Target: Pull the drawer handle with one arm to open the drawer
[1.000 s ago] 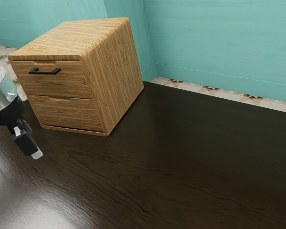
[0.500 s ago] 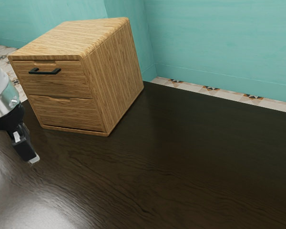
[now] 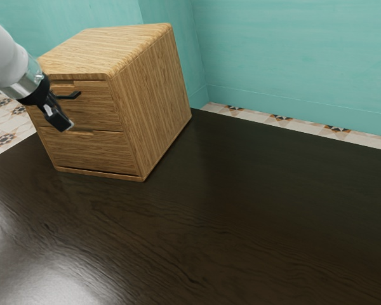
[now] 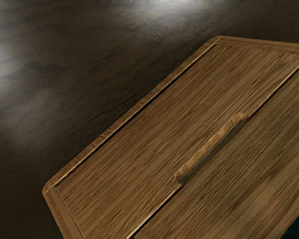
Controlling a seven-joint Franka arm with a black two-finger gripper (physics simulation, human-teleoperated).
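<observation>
A light wooden cabinet [image 3: 146, 89] with two drawers stands on the dark surface at the exterior view's upper left. The upper drawer [image 3: 98, 108] carries a black bar handle [image 3: 74, 95], and my hand covers the handle's left part. My gripper [image 3: 62, 122] hangs in front of the upper drawer, just below and left of the handle. Both drawers look shut. In the wrist view, the lower drawer front [image 4: 149, 159] with its recessed finger notch [image 4: 214, 142] lies just under my hand, and the edge of the upper drawer [image 4: 254, 199] is beside it.
The dark wood surface [image 3: 241, 210] spreads wide to the exterior view's right and front of the cabinet. Teal walls [image 3: 292, 51] stand behind, with a patterned tile strip [image 3: 305, 124] at their foot and tiles [image 3: 6, 130] left of the cabinet.
My hand has risen from low near the dark surface, left of the cabinet, up to the upper drawer's front by the handle. The cabinet and drawers have not moved.
</observation>
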